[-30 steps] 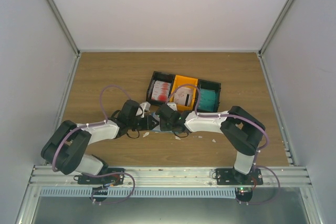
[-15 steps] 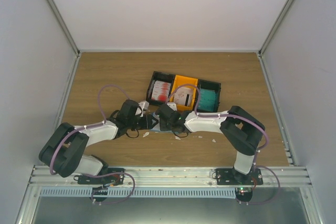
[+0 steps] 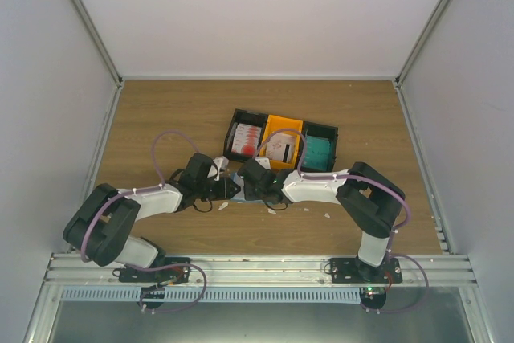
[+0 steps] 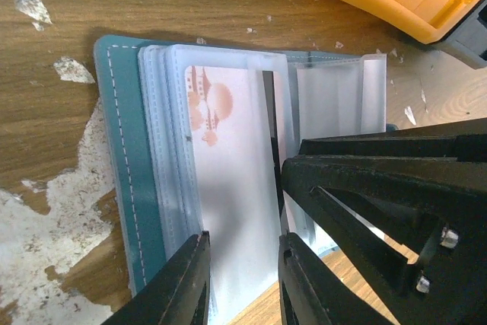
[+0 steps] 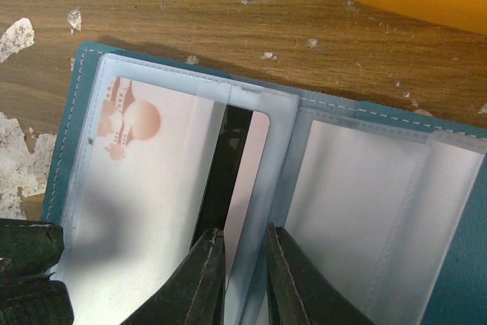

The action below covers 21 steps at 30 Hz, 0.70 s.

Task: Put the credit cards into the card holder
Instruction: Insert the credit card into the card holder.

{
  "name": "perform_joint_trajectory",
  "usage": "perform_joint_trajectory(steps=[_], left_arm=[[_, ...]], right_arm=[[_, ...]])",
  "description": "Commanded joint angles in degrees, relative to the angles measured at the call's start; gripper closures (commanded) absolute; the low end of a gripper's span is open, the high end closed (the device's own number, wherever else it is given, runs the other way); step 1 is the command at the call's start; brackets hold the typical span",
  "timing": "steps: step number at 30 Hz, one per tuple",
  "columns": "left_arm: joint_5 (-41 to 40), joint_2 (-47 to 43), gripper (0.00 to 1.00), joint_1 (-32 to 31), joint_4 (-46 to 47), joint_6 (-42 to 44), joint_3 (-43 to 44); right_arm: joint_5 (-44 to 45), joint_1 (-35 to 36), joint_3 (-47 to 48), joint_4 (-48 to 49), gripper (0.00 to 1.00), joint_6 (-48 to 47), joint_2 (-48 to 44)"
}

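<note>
Left arm point(image 3: 148, 198) barely shifted; left jaws part-open astride credit card point(image 4: 232, 188), grip unclear; right jaws pinched on card holder point(image 5: 365, 203) sleeve.

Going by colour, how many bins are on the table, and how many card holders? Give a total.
Black bins: 2
Orange bin: 1
Card holder: 1
Total: 4

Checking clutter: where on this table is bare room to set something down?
Bare tabletop: the far strip between the bins and back wall, the corner left of the bins, and the stretch right of them. Crowded: mid-table, where left arm and right arm meet over the card holder; white scraps litter the near side.
</note>
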Motion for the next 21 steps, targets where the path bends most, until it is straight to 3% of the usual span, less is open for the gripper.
perform_joint_trajectory(steps=[1,7,16,21], left_arm=[[2.4,0.4,0.73,0.1,3.1,1.0,0.1],[4.8,-0.4,0.75,0.1,3.9,1.3,0.0],[6.9,0.9,0.70,0.1,4.0,-1.4,0.0],[1.4,-2.6,0.66,0.1,2.1,-4.3,-0.8]], right_arm=[[-0.5,0.4,-1.4,-1.9,0.83,0.2,2.9],[-0.6,0.4,-1.7,-1.6,0.83,0.2,2.7],[-0.8,0.2,-3.0,0.3,0.83,0.5,1.1],[-1.0,0.1,-3.6,1.1,0.83,0.5,0.5]])
